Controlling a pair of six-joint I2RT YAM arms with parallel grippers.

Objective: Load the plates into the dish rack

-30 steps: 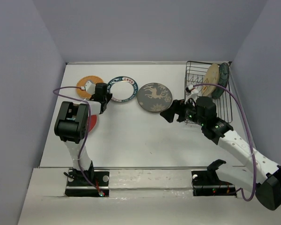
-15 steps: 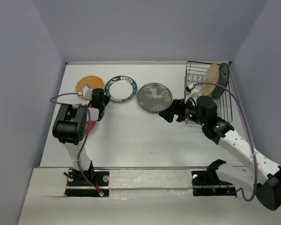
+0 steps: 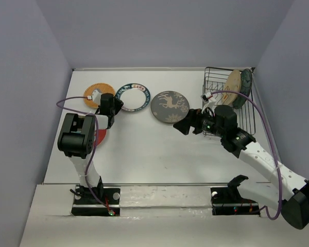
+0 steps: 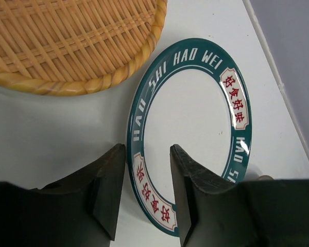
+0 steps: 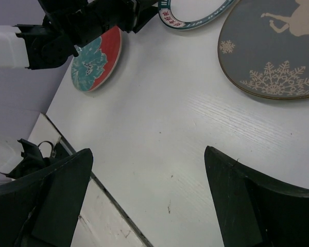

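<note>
The left end effector (image 4: 147, 193) is part-open, its two fingers (image 4: 105, 198) standing either side of the near rim of the white plate with a teal lettered rim (image 4: 195, 118). That plate lies flat on the bench (image 4: 56, 134) and nothing is clamped. Just beside it lies the orange woven plate (image 4: 67, 41). The red-and-teal plate (image 3: 99, 137) lies partly under the left arm.

The right end effector (image 5: 149, 206) is spread wide and empty above bare bench, near the edge of the grey plate with pale motifs (image 5: 278, 51). Behind that arm, at the far right, stands the dish rack (image 3: 215, 81). In it, the cream plate (image 3: 233, 86) and the dark teal plate (image 3: 244, 87) stand on edge.
</note>
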